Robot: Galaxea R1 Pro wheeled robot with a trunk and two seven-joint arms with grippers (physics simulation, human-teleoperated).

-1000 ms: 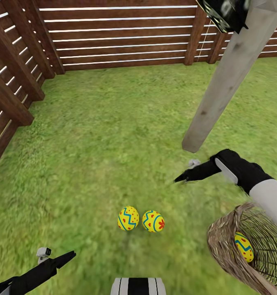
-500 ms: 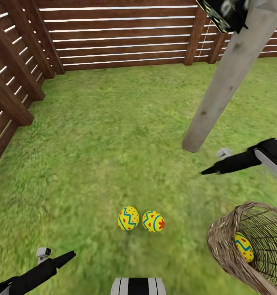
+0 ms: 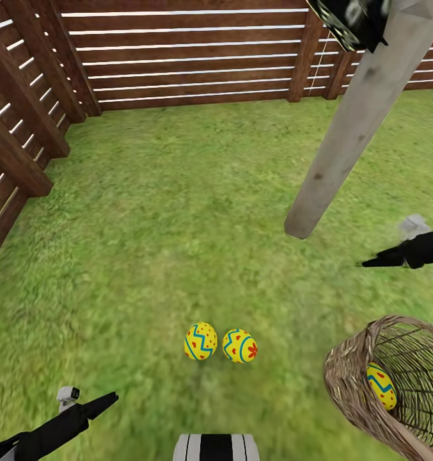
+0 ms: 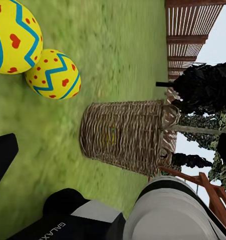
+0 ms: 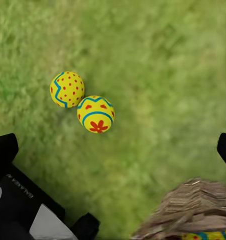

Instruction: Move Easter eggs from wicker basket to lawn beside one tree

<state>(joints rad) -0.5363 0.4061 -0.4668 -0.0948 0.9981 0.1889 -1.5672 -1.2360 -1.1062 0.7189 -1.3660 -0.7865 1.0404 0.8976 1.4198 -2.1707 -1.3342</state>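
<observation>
2 Easter eggs (image 3: 201, 341) (image 3: 240, 346) lay touching side by side on the lawn (image 3: 178, 224), near the tree (image 3: 357, 121) trunk base. 3rd egg (image 3: 381, 385) sat inside the wicker basket (image 3: 350, 378), which stood upright to the right of the pair. Right claw (image 3: 370, 262) hovered empty over grass betw. trunk & basket; fingers looked spread in wrist view. Left claw (image 3: 107, 400) low, empty; how far open, can't tell.
</observation>
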